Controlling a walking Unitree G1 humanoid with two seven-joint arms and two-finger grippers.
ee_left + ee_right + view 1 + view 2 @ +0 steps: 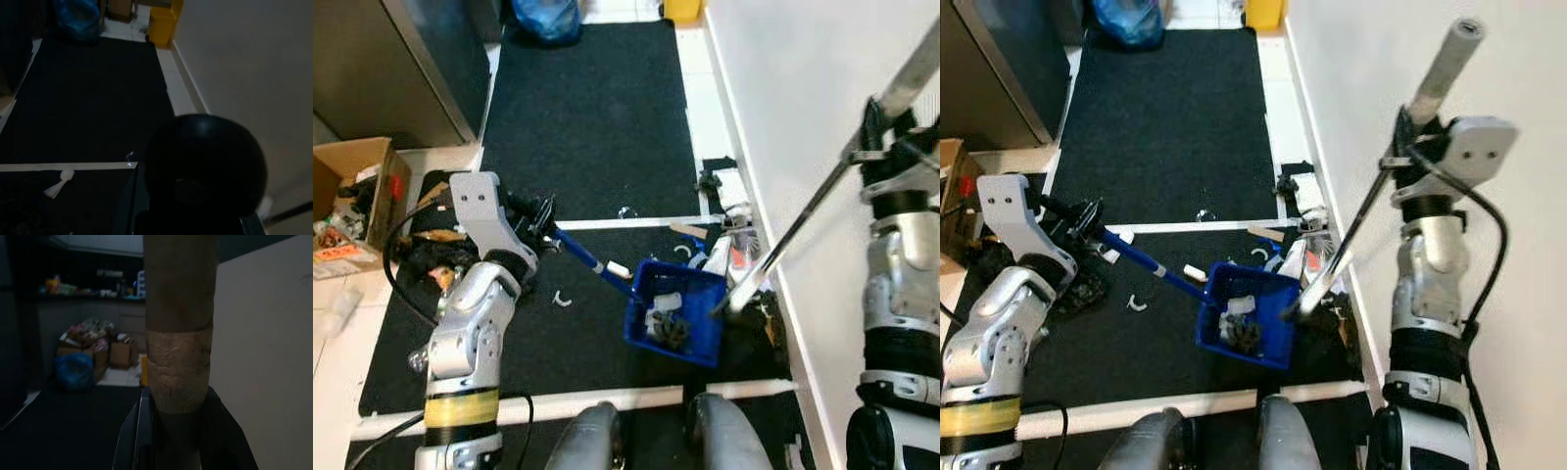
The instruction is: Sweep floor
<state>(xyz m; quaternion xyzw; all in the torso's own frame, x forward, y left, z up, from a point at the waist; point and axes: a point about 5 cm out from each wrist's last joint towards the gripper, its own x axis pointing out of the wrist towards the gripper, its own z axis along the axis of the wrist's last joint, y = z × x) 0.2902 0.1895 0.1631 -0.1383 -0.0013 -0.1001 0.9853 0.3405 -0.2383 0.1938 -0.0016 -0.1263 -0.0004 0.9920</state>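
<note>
Blue dustpan [675,313] sits on the black mat [587,108], handle clenched by left gripper [540,220]; broom pole [1371,206] grasped by right gripper [1410,147] — stiff, light, best held high — scraps [563,300] remain

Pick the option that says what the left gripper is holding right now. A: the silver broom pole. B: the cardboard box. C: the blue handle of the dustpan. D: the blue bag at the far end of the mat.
C: the left gripper is shut on the blue handle, which runs down to the blue dustpan on the black mat, while the right gripper holds the silver broom pole.
</note>
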